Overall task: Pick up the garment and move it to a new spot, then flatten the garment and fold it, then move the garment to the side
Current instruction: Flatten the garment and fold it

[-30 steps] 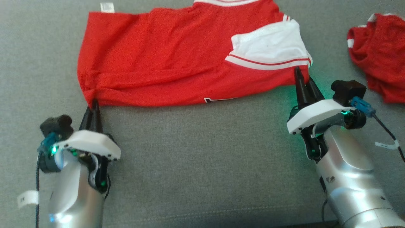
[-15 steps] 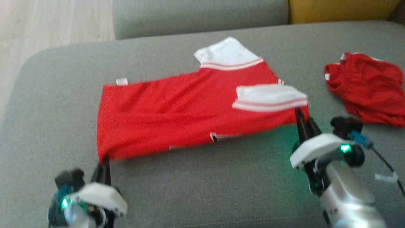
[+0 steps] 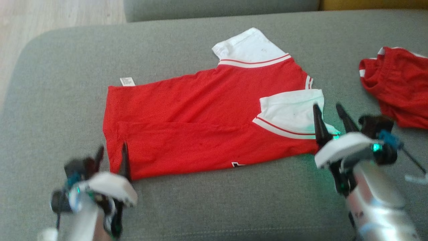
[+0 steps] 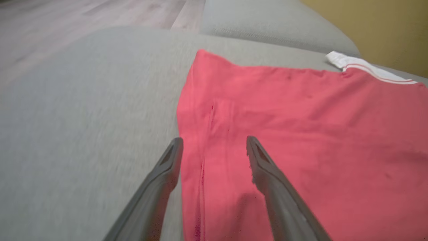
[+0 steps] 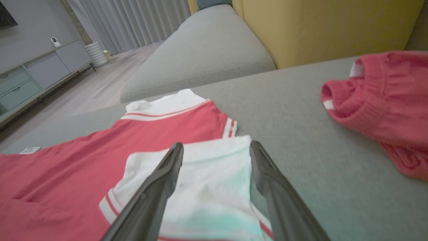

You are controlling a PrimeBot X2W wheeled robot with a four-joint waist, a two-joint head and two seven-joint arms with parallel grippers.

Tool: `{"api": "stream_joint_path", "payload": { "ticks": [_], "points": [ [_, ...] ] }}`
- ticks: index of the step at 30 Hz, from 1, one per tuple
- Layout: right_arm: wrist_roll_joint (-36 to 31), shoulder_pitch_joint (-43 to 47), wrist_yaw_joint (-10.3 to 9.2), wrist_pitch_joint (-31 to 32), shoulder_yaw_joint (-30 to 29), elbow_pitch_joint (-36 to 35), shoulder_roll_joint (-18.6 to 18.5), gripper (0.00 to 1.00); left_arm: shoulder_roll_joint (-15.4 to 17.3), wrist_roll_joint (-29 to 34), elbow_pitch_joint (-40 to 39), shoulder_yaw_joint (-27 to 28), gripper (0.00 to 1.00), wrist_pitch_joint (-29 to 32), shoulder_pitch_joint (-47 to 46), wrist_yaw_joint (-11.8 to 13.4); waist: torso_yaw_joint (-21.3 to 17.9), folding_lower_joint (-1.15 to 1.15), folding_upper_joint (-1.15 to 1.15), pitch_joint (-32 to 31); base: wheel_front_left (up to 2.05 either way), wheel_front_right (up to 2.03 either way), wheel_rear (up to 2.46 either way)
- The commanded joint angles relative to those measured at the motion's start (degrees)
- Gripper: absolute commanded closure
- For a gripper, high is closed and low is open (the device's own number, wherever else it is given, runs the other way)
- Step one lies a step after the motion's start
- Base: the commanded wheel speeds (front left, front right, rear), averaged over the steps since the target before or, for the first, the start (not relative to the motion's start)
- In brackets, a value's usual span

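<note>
The garment (image 3: 200, 117) is a red shirt with white sleeves, lying folded lengthwise on the grey sofa seat (image 3: 217, 201). My left gripper (image 3: 113, 155) stands open over the shirt's near left corner, one finger on either side of the edge; in the left wrist view the left gripper (image 4: 214, 140) has red garment (image 4: 301, 134) cloth lying loose beneath the gap. Over the white sleeve (image 3: 291, 110) at the shirt's right end my right gripper (image 3: 327, 110) is open. In the right wrist view the right gripper (image 5: 216, 145) straddles that white sleeve (image 5: 207, 180), holding nothing.
A second crumpled red garment (image 3: 398, 87) lies at the seat's right, also in the right wrist view as the red garment (image 5: 384, 100). A grey cushion (image 3: 217, 8) and a yellow one (image 5: 317, 26) rise behind. Wooden floor (image 3: 50, 13) lies past the seat's rounded left edge.
Both grippers have opened and let go of the shirt's near edge, which now lies flat on the seat. The head camera has tilted, so the whole picture has shifted.
</note>
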Motion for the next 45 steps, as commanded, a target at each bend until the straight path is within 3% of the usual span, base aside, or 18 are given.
{"api": "stream_joint_path", "payload": {
  "ticks": [1, 6, 14, 23, 31, 32, 33, 35, 45],
  "points": [
    [-1.0, -3.6, -0.05, -0.3, 0.9, -2.2, 0.6, 0.0, 2.6, 0.8, -0.7, 1.3, 0.0, -0.3, -5.4, -0.3, 0.2, 0.0, 0.0, 1.3, 0.0, 0.0, 0.0],
    [-3.0, -9.2, -0.05, 1.2, 1.7, -2.9, 1.5, 0.0, 7.4, 2.8, 4.4, -0.2, 0.0, 4.6, -16.8, -2.0, 0.0, 0.0, 0.0, 4.3, 0.0, 0.0, 0.0],
    [-3.7, -15.0, -0.05, 2.0, 3.5, -3.0, 2.4, 0.0, 12.1, 2.5, 11.6, -1.5, 0.0, 12.7, -27.4, -4.8, -1.0, 0.0, 0.0, 8.5, 0.0, 0.0, 0.0],
    [-4.1, -19.4, -0.05, 1.8, 5.1, -2.1, 2.6, 0.0, 13.8, -1.3, 18.0, -5.3, 0.0, 14.9, -33.6, -6.4, -1.5, 0.0, 0.0, 12.9, 0.0, 0.0, 0.0],
    [-4.3, -21.2, -0.05, 1.1, 5.2, -0.6, 2.7, 0.0, 14.8, -11.3, 16.2, -15.3, 0.0, 15.2, -33.7, -6.4, -1.0, 0.0, 0.0, 14.3, 0.0, 0.0, 0.0],
    [-4.3, -21.5, -0.05, 1.1, 5.1, -0.4, 2.7, 0.0, 15.3, -12.5, 15.8, -16.6, 0.03, 15.5, -33.7, -6.4, -0.9, 0.0, 0.0, 14.5, 0.0, 0.0, 0.0],
    [-4.4, -21.9, -0.05, 1.1, 5.1, -0.2, 2.7, 0.0, 15.7, -13.7, 15.5, -17.7, 0.32, 15.9, -33.7, -6.4, -0.8, 0.0, 0.0, 14.7, 0.0, 0.0, 0.0],
    [-4.7, -23.0, -0.05, 1.3, 5.0, 0.2, 2.6, 0.0, 16.3, -15.9, 14.5, -20.1, 1.0, 16.6, -33.8, -6.4, -0.4, 0.0, 0.0, 15.3, 0.0, 0.0, 0.0],
    [-8.9, -34.3, -0.05, 4.3, 3.0, 6.1, 0.3, 0.0, 18.4, -21.3, 12.5, -27.3, 1.0, 14.0, -37.5, -6.4, 3.7, 0.0, 0.0, 19.2, 0.0, 0.0, 0.0]
  ]
}}
